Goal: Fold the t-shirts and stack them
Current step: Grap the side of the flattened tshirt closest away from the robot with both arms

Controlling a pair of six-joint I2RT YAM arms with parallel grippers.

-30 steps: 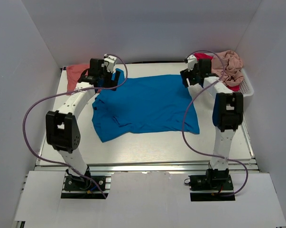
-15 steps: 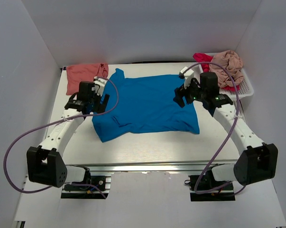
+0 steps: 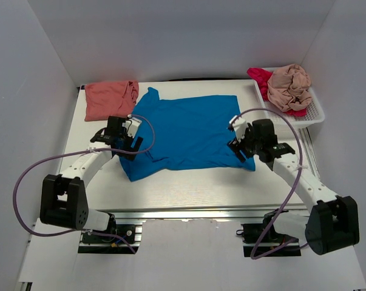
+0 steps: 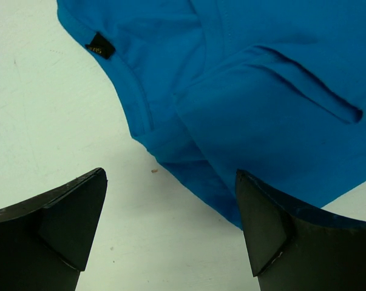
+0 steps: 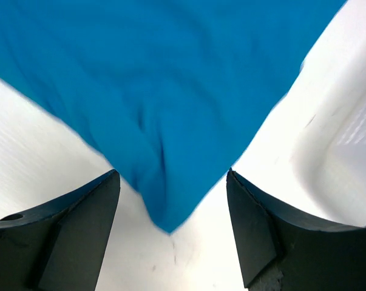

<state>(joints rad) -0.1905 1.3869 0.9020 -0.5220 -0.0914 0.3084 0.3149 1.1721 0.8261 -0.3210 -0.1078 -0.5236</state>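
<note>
Bare table [image 3: 189, 182] lies open near the blue t-shirt [image 3: 189, 130]; the basket [image 3: 317, 113] crowds the right edge.

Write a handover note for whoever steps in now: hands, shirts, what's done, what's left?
Left hand: open, empty, over the near left edge of the blue t-shirt.
Right hand: open, empty, over its near right corner.
It lies spread flat, unfolded.
Salmon t-shirt sits far left, seemingly folded.
Beige-pink t-shirt and magenta-red t-shirt lie crumpled in the basket.
Left: fold those three, stack all.

bright blue t-shirt [image 3: 189, 130], salmon t-shirt [image 3: 110, 99], beige-pink t-shirt [image 3: 290, 86], magenta t-shirt [image 3: 259, 76], white basket [image 3: 317, 109]
</note>
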